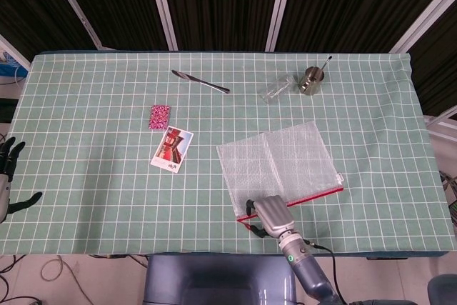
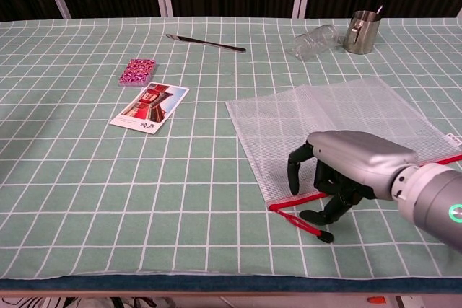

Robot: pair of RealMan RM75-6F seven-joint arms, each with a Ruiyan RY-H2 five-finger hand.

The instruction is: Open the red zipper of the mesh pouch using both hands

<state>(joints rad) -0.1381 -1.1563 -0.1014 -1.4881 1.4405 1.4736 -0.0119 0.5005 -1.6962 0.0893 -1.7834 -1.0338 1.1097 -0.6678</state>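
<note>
near the table's [image 1: 86,198] front edge, right hand [image 2: 346,171] hovers over mesh pouch [image 2: 332,124] zipper [image 2: 289,203].

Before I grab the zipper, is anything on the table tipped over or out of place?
Only the clear glass jar at the far side lies on its side beside the upright metal cup. Nothing looks spilled. The mesh pouch lies flat.

right robot hand [image 2: 339,171] | fingers curled down | over red zipper [image 2: 303,196] | mesh pouch [image 2: 332,124]

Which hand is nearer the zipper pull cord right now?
Right. The right hand hovers over the pull cord at the mesh pouch corner; the left hand sits off the table's far left edge.
</note>
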